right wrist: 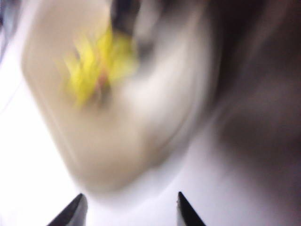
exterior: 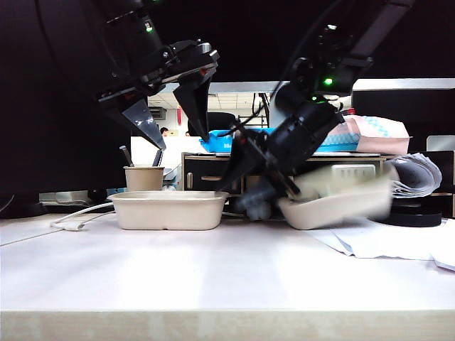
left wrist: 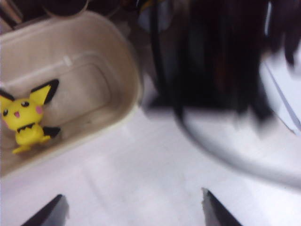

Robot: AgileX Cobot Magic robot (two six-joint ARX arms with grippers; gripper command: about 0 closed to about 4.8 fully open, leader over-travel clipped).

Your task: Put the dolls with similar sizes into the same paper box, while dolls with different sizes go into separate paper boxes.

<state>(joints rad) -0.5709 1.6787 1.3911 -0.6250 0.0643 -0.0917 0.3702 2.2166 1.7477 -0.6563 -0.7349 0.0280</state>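
Heavy motion blur, esp. right wrist

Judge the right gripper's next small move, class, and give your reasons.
Probably lift clear. The right gripper is partly shut, low by the right box, which already holds something yellow, too blurred to name. The left gripper hangs open above the left box.

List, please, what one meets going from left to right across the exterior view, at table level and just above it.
White cable → beige cup with pens → left paper box → right gripper → right paper box, tilted and blurred → white papers.
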